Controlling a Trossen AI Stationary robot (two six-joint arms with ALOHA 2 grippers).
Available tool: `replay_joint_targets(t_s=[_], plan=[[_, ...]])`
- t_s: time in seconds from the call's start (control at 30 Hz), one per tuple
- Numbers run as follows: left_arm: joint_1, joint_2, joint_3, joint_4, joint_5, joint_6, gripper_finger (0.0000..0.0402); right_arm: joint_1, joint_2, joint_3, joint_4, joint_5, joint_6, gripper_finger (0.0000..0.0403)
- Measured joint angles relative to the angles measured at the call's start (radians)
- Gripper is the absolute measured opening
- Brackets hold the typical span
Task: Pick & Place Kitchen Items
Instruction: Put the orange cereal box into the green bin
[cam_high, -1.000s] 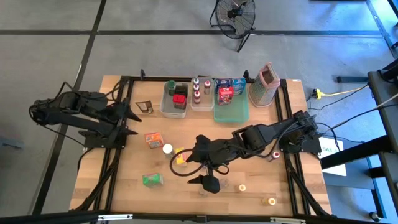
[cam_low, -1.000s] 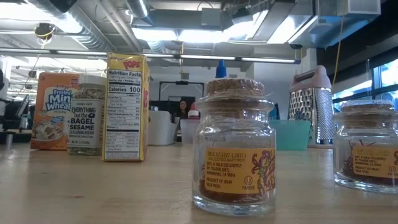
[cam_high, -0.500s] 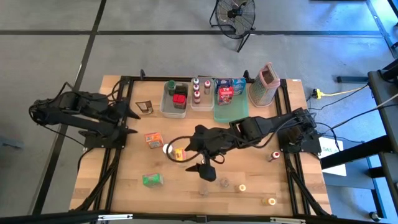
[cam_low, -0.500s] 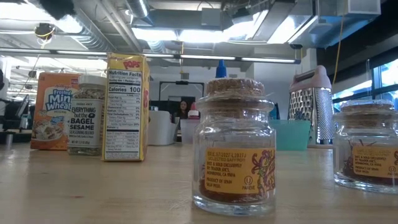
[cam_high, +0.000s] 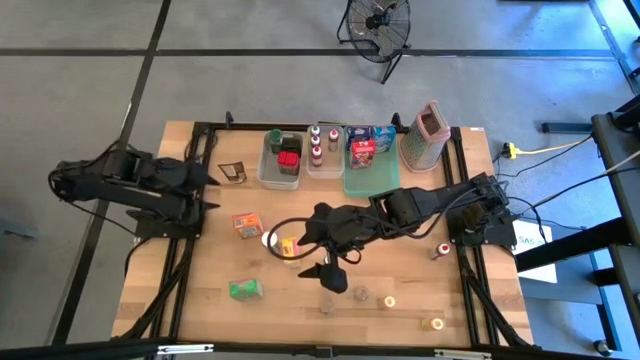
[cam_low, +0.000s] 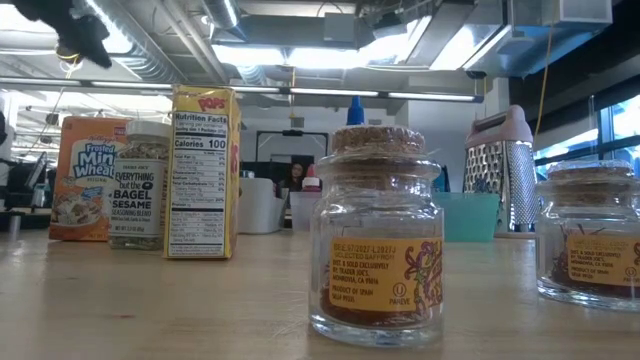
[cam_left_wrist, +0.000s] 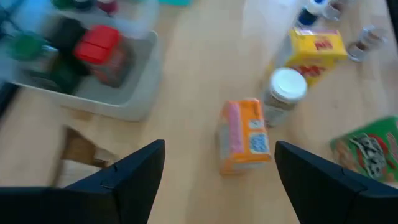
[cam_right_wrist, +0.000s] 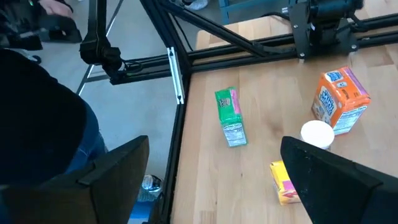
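The kitchen items stand loose on the wooden table: an orange box (cam_high: 246, 222), a white-capped jar (cam_high: 269, 239), a yellow box (cam_high: 289, 247), a green box (cam_high: 244, 289), and cork-topped jars (cam_high: 360, 296) near the front edge. My left gripper (cam_left_wrist: 217, 186) is open at the table's left, tilted down toward the orange box (cam_left_wrist: 244, 137) and well short of it. My right gripper (cam_right_wrist: 217, 186) is open, hovering over the table's middle (cam_high: 323, 273), just on the near side of the yellow box (cam_right_wrist: 283, 180). Neither holds anything.
At the back stand a clear tub (cam_high: 281, 160) with red and green items, a second tub (cam_high: 324, 152) of bottles, a green tray (cam_high: 371, 172) with boxes and a metal grater (cam_high: 426, 135). A red-capped bottle (cam_high: 443, 249) stands at the right. A person in dark clothes (cam_right_wrist: 37, 112) is beside the table.
My right gripper has gone a short way toward the table's far edge, away from the cork jars toward the yellow box, then kept still. My left gripper has tipped downward and sunk a little, staying at the table's left. No item has moved.
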Motion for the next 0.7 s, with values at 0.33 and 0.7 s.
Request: replay_joint_targets(t_s=[0.33,0.7], plan=[[0.000,-0.003,-0.210,0.094,0.129,-0.008,0.0299,0.014,0.000,0.000,0.003,0.000,0.000,0.0366],[0.000,0.005,-0.228,0.128,0.128,-0.083,0.0299,0.016,0.000,0.000,0.003,0.000,-0.006,0.0366]])
